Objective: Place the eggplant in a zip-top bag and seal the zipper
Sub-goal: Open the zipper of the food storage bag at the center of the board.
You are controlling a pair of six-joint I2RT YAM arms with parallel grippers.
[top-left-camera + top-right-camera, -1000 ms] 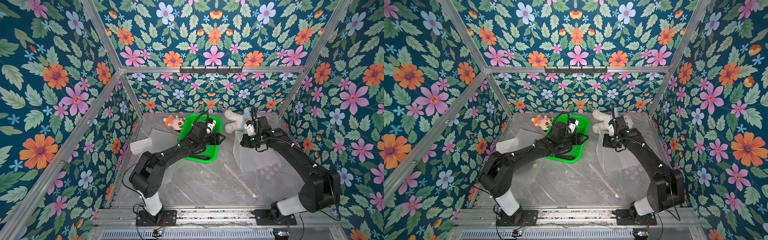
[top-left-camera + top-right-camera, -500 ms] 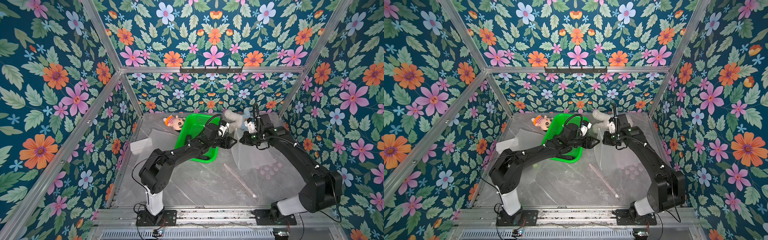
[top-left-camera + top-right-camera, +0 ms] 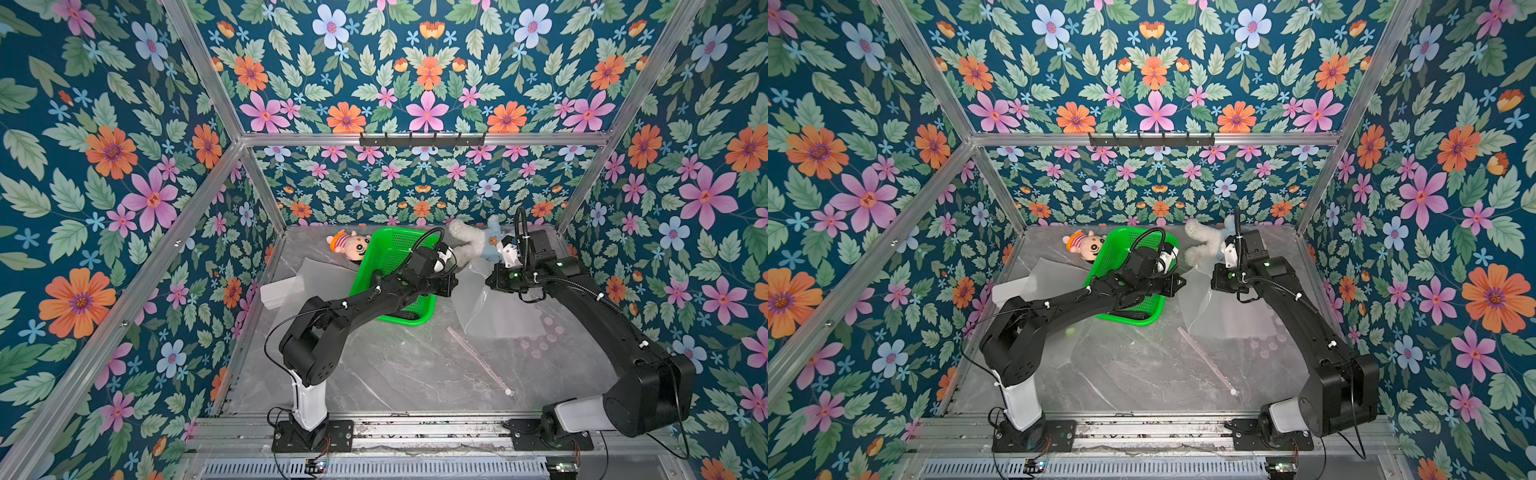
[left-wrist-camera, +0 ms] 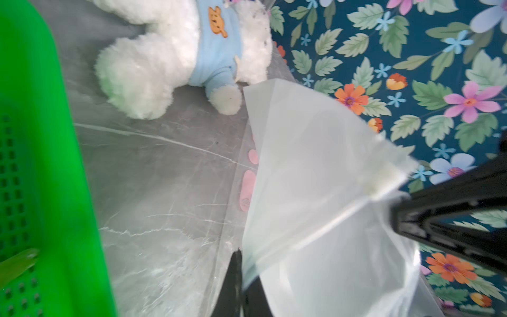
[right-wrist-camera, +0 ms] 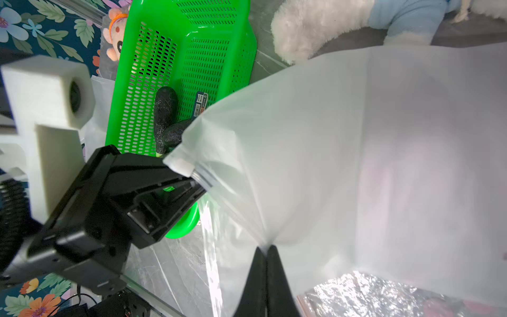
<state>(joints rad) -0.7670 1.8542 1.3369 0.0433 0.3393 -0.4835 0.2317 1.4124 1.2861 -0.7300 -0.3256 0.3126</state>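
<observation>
The eggplant (image 5: 164, 115) lies in the green basket (image 5: 197, 55), not yet bagged. Your left claw (image 5: 196, 179) has just swung over from the basket and clamped onto a corner of the zip-top bag (image 5: 356, 137). Your right claw (image 5: 267, 251) is pinched on the bag's edge nearby. With both claws lifting plastic off the surface (image 3: 395, 365), you can probably spread the bag, but neither is free to fetch the eggplant.

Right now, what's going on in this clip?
Both arms are on the zip-top bag: the left gripper and the right gripper are each shut on its edge, holding that end up between them. The eggplant lies in the green basket, not bagged yet.
</observation>
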